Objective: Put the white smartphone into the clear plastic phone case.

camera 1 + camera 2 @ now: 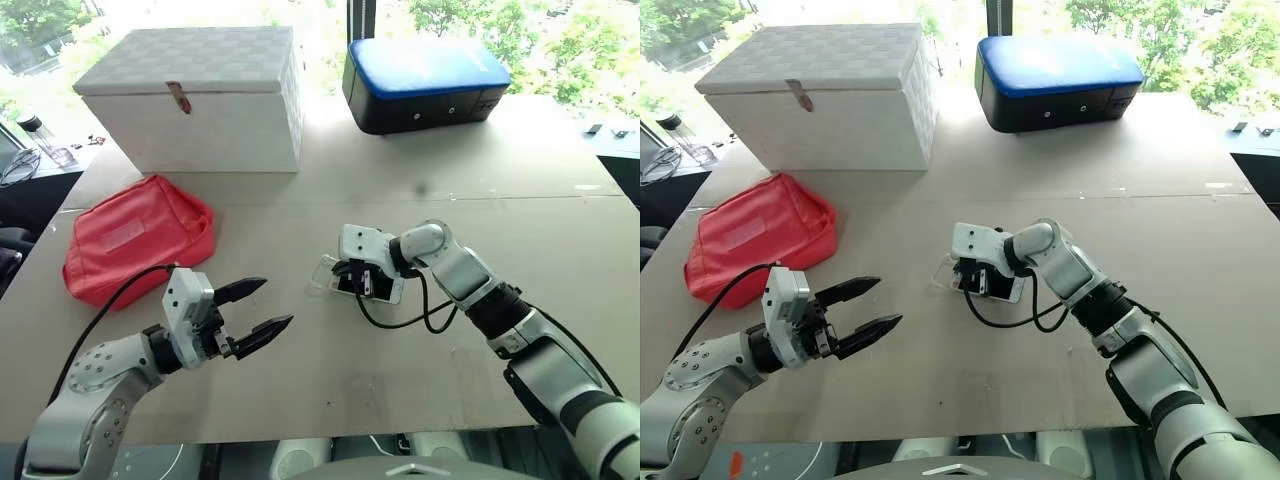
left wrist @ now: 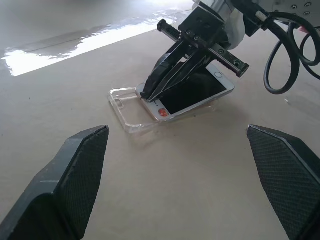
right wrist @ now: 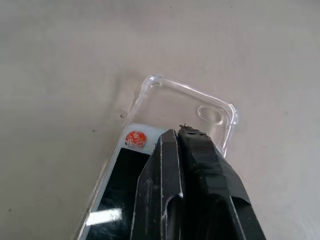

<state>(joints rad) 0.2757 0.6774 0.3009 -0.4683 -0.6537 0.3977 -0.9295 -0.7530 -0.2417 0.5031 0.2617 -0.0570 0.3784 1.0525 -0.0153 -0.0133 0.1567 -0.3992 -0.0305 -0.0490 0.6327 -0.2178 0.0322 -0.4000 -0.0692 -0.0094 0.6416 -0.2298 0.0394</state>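
Fingers of right tool [image 2: 145, 95] pressed together on white smartphone [image 2: 192, 95], hiding its top corner, clear plastic phone case [image 3: 192, 107] partly beneath, left tool [image 1: 257, 313] spread nearby.

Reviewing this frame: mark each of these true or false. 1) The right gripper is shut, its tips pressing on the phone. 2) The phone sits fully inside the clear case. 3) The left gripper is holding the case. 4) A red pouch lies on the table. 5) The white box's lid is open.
1) True: the right gripper is shut, tips on the white smartphone.
2) False: the smartphone lies only partly in the clear plastic phone case; one end of the case is still empty.
3) False: the left gripper is open, holds nothing and is apart from the case.
4) True: the red pouch lies on the table.
5) False: the white box is closed.
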